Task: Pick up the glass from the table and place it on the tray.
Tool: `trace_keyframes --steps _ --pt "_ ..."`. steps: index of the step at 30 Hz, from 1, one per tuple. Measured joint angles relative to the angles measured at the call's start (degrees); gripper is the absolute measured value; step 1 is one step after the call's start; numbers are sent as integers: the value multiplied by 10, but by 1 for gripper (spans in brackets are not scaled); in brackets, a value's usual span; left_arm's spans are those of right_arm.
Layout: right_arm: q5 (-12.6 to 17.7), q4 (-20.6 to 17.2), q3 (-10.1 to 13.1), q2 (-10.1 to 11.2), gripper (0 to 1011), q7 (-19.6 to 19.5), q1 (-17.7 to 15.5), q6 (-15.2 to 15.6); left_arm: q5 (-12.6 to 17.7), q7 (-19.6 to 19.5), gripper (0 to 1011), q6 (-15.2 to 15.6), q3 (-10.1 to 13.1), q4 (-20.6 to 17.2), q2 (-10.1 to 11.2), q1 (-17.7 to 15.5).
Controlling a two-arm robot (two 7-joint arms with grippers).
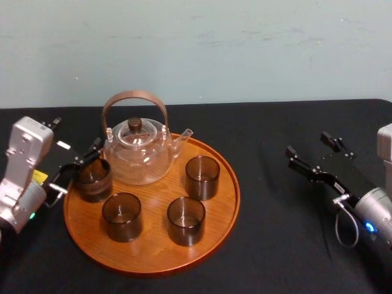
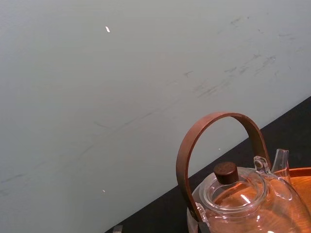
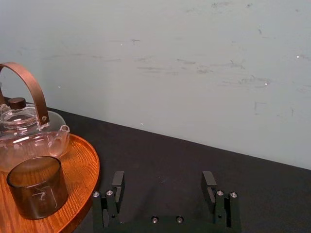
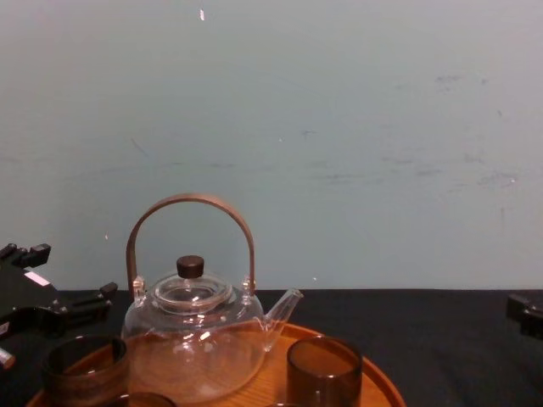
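Head view, progress: the glass (image 1: 93,179) stood upright on the tray (image 1: 208,251), at its left rim beside the teapot (image 1: 138,153). I judged the placing done, and the pull-away too.
Head view, left end effector (image 1: 78,165): released, fingers open above the glass, clear of it.
Head view, right end effector (image 1: 309,145): released and idle over the table (image 1: 275,257), well to the right of the tray.
Head view, count: four glasses in all, namely the glass plus three other glasses (image 1: 122,215) (image 1: 185,220) (image 1: 202,176), all on the tray; one teapot; one tray.
Left wrist view, count: one teapot (image 2: 233,194); the tray rim (image 2: 301,172) at the frame edge.
Right wrist view, count: one glass (image 3: 36,191) near the tray edge (image 3: 77,160); nothing sat between the right fingers (image 3: 116,180).
Chest view, count: two whole glasses (image 4: 85,369) (image 4: 324,373), one on each side of the teapot (image 4: 191,339).
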Motion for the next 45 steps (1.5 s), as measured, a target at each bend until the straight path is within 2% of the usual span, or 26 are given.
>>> trace_keyframes --steps 9,45 --pt "-14 12 8 -16 1002 1 2 -2 0 0 1002 0 0 0 0 0" --pt "-12 12 5 -14 1002 2 3 -2 0 0 1001 0 0 0 0 0"
